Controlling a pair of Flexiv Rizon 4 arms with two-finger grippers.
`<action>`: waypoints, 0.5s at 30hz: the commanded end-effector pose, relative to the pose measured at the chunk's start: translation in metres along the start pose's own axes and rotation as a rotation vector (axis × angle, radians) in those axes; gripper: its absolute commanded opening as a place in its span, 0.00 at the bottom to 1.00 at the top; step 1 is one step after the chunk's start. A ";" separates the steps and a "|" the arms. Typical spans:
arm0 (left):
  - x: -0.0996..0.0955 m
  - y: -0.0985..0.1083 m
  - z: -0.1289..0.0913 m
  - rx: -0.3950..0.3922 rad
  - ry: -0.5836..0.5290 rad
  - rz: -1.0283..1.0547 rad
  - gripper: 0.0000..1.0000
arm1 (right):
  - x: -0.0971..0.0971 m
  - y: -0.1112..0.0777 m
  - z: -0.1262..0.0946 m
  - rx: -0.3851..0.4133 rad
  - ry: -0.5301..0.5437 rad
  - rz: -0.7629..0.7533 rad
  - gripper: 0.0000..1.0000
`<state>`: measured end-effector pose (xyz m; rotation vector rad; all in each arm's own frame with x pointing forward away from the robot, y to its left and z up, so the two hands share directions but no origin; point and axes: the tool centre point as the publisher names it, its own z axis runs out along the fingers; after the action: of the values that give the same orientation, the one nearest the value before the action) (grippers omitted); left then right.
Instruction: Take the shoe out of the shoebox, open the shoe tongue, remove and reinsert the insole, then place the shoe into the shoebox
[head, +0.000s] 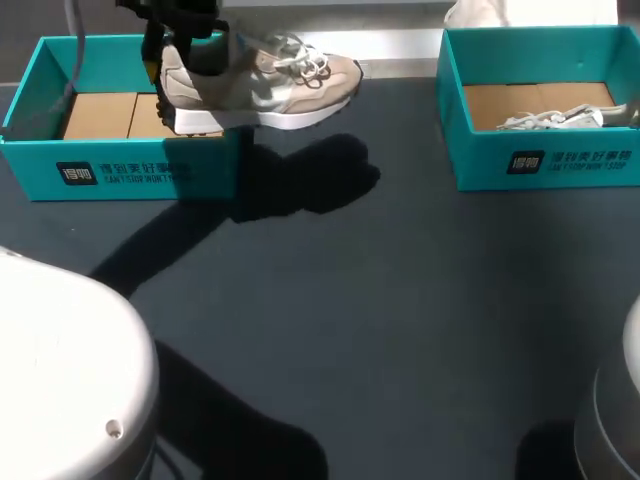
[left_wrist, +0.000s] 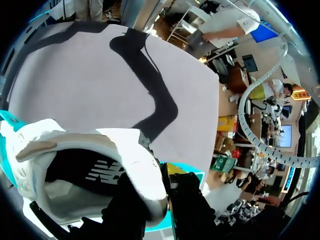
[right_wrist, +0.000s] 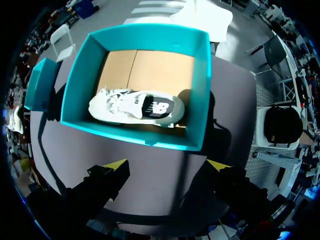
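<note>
clamping shoe heel with left gripper, holding it above left box rim | keeping right gripper fingers spread, just before right box containing second shoe

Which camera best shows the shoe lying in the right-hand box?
The right wrist view: it looks straight down into the box, showing the whole shoe. The head view catches only its laces above the box wall. The left wrist view shows just the other shoe.
</note>
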<state>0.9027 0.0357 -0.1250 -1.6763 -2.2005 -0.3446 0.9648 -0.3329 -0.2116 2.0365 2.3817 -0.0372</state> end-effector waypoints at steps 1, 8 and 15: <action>-0.020 -0.044 -0.004 -0.077 0.009 -0.020 0.00 | 0.001 -0.001 0.000 -0.002 -0.002 0.001 1.00; -0.048 -0.095 -0.004 -0.038 -0.012 -0.009 0.00 | 0.001 -0.001 0.000 -0.002 -0.002 0.001 1.00; -0.061 -0.122 0.001 0.026 -0.052 0.024 0.00 | 0.001 -0.001 0.000 -0.002 -0.002 0.001 1.00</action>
<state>0.8002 -0.0542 -0.1457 -1.7092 -2.2022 -0.2756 0.9648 -0.3328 -0.2116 2.0365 2.3819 -0.0371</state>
